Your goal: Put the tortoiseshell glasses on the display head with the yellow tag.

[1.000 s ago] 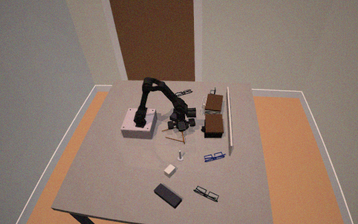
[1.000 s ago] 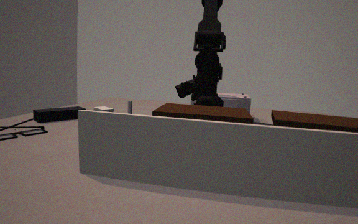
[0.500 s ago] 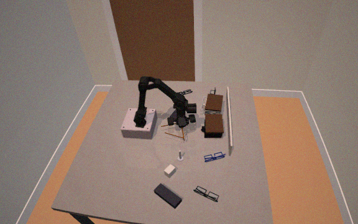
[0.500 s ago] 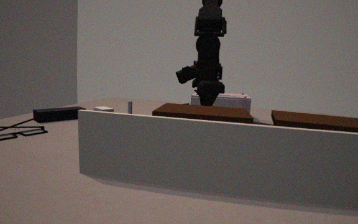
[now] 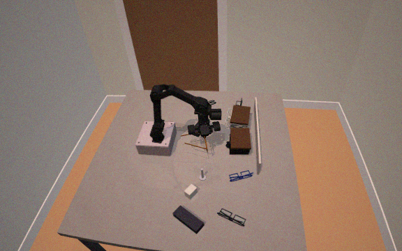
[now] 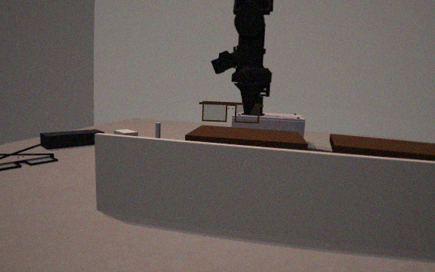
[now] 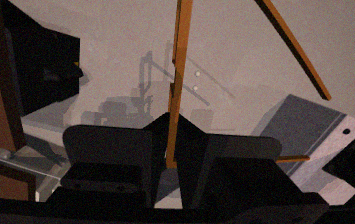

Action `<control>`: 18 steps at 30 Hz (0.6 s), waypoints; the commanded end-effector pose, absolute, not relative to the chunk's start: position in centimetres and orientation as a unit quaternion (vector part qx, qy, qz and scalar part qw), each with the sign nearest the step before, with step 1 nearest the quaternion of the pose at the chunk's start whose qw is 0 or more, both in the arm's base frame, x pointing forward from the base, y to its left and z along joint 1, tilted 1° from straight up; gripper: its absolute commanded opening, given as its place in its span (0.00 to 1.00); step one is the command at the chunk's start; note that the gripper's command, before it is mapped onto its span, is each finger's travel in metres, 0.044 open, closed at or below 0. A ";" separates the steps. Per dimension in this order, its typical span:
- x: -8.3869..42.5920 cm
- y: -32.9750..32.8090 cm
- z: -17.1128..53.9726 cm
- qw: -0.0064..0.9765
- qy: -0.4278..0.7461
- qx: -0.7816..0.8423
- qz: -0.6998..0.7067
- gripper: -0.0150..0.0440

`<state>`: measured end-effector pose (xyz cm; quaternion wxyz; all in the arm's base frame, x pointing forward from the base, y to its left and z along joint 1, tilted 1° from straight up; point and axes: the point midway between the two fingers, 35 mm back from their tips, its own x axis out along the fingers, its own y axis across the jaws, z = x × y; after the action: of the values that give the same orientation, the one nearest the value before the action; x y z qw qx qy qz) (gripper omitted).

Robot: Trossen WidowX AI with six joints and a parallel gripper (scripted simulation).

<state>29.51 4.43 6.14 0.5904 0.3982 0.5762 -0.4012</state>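
Note:
My gripper (image 5: 204, 136) (image 6: 252, 114) (image 7: 171, 117) is shut on the tortoiseshell glasses (image 5: 206, 143) (image 6: 217, 103) (image 7: 180, 50), gripping the front frame near one end. The glasses hang above the table, lenses facing the heads, temples open and pointing back toward the robot base. The display head with the yellow tag (image 7: 76, 64) is the nearer brown-topped black head (image 5: 240, 139) (image 7: 43, 75), across a gap from the glasses. The other head (image 5: 240, 115) stands behind it, with clear-looking glasses around it. The fingertips partly hide the frame.
A long upright panel (image 5: 257, 132) (image 6: 278, 196) stands behind the heads. Blue glasses (image 5: 241, 176), black glasses (image 5: 232, 217) (image 6: 41, 161), a dark case (image 5: 188, 219) (image 6: 70, 140), a white block (image 5: 190, 191) (image 6: 126, 132) and a small post (image 5: 202, 173) (image 6: 158, 130) are on the table.

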 end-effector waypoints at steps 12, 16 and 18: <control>33.8 -3.0 6.7 0.592 0.573 0.399 -0.402 0.25; 34.6 -5.5 6.7 0.593 0.572 0.398 -0.403 0.25; 34.9 -6.8 6.7 0.593 0.572 0.398 -0.403 0.25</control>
<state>34.49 -5.04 6.70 0.5927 0.3994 0.5719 -0.4026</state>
